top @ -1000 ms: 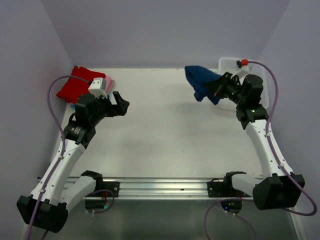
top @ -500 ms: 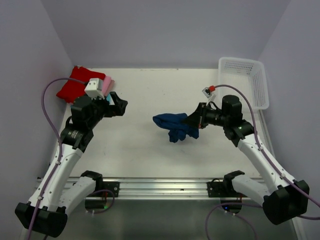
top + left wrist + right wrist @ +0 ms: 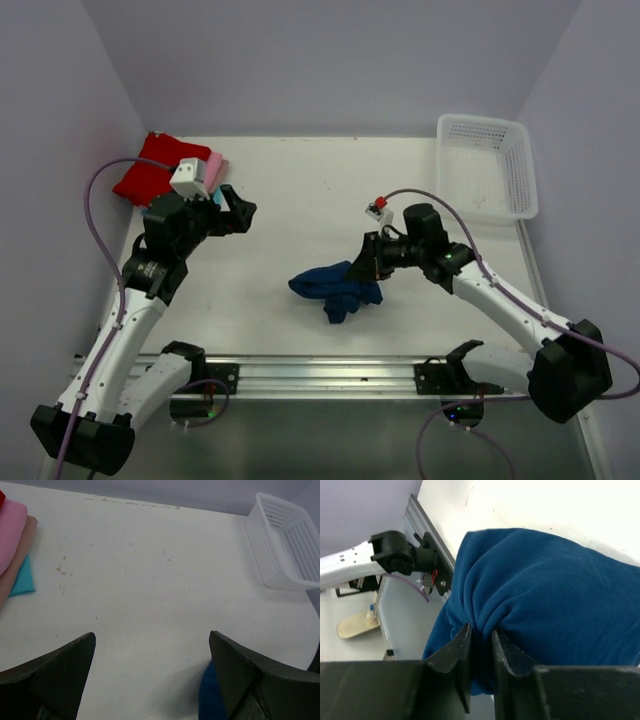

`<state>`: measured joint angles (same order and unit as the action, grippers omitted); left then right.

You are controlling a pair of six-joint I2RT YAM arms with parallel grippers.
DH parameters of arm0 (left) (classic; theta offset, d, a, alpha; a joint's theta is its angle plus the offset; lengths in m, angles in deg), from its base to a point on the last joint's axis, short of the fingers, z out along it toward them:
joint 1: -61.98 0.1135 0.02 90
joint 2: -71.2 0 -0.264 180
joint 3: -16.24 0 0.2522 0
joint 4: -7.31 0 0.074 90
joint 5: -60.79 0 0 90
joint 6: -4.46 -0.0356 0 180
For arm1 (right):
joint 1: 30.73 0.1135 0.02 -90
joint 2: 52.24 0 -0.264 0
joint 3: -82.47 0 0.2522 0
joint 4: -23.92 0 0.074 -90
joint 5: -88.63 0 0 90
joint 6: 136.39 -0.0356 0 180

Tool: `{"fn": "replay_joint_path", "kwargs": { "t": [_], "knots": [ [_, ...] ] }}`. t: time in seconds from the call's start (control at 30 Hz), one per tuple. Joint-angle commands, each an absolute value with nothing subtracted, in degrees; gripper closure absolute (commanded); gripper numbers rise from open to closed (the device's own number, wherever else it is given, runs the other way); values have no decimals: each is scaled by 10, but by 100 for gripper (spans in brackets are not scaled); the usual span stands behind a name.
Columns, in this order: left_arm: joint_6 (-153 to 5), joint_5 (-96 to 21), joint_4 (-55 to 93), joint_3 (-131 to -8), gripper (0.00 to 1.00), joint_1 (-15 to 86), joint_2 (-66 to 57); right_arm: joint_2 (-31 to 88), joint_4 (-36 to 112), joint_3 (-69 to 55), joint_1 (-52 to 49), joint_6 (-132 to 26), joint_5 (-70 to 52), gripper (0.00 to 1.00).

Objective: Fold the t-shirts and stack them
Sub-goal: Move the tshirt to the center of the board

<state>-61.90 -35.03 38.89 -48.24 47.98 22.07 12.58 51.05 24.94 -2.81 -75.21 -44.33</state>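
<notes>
Five t-shirts [image 3: 335,288] [image 3: 150,170] [image 3: 213,163] [image 3: 22,577], one basket [image 3: 487,165], two grippers [image 3: 243,212] [image 3: 358,272]

My overhead view is bright and evenly lit, with only faint, soft shadows on the table [image 3: 300,200] under the arms and no glare. On the left wrist feed the dark fingers [image 3: 55,675] at 7 and 5 o'clock look soft-edged. On the right wrist feed the table at 1 o'clock blows out white, while the navy t-shirt [image 3: 545,595] stays sharp.

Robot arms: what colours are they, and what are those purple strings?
The left arm and right arm have white tubes and chunky black joints. The purple strings are cables, one looping along each arm. The left gripper and right gripper have dark, wedge-shaped fingers. A white box sits on the left wrist.
</notes>
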Motion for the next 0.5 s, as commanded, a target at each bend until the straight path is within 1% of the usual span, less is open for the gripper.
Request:
{"fn": "replay_joint_path", "kwargs": {
  "t": [0.0,0.03,0.07,0.1,0.13,0.17,0.2,0.23,0.27,0.3,0.33,0.4,0.43,0.47],
  "knots": [
    [-607,-362,365,-480,1,482,217,179,524,192,20,-708,-400,50],
    [-607,-362,365,-480,1,482,217,179,524,191,20,-699,-400,41],
    [-607,-362,365,-480,1,482,217,185,548,178,21,-694,-369,32],
    [-608,-362,366,-480,1,482,220,192,561,171,21,-687,-263,23],
    [-608,-362,367,-479,1,482,221,197,578,162,21,-687,-191,13],
    [-608,-361,366,-479,1,481,222,206,622,135,21,-695,-101,8],
    [-608,-361,367,-477,1,482,223,218,646,115,18,-707,32,7],
    [-608,-361,367,-476,1,482,225,252,670,95,18,-710,104,5],
    [-608,-361,368,-476,1,482,226,268,689,59,14,-717,151,2],
    [-608,-362,370,-477,1,482,226,282,712,44,11,-735,225,2],
    [-609,-362,372,-477,1,482,228,311,720,32,7,-751,255,2],
    [-611,-357,379,-479,1,482,231,335,735,9,-29,-797,273,10],
    [-613,-351,383,-481,1,482,233,355,730,8,-44,-805,258,20],
    [-615,-347,389,-482,1,482,238,367,722,7,-76,-811,246,83]
  ]
}}
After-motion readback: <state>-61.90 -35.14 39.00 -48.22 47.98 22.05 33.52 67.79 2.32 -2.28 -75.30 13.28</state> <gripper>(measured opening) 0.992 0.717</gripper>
